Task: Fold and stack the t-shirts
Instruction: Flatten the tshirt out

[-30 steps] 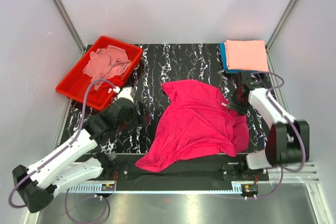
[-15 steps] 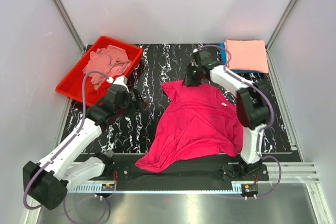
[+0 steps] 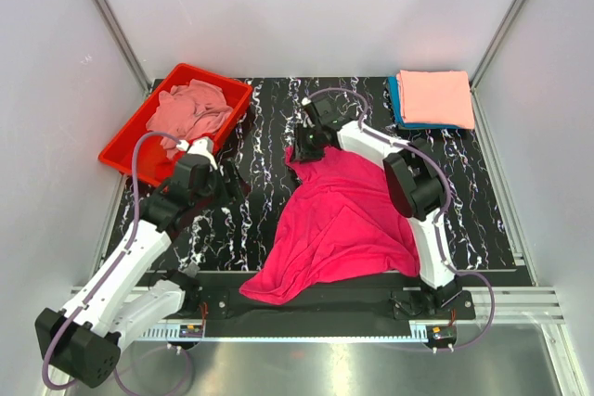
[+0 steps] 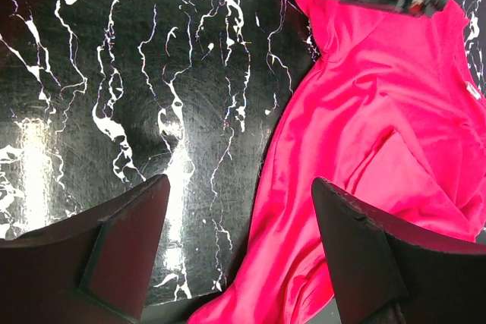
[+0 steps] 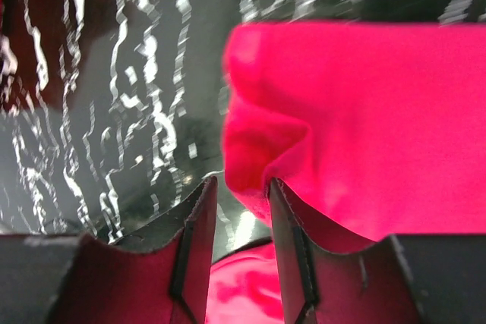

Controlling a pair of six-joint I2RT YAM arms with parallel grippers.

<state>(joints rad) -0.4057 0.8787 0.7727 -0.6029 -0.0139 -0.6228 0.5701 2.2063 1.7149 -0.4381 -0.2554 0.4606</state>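
- Magenta t-shirt (image 3: 348,220) lies rumpled mid-table, not yet folded
- Right gripper (image 5: 240,184) at its far-left corner, jaws narrowly apart; whether it pinches the cloth, cannot tell; probably there to draw the corner flat
- Left gripper (image 4: 241,259) spread wide, empty, over bare tabletop (image 4: 152,73) beside the shirt, poised to assist

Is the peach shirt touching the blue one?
Touching. The top view shows the salmon-peach t-shirt lying folded right on the teal-blue t-shirt, whose edge peeks out beside it.
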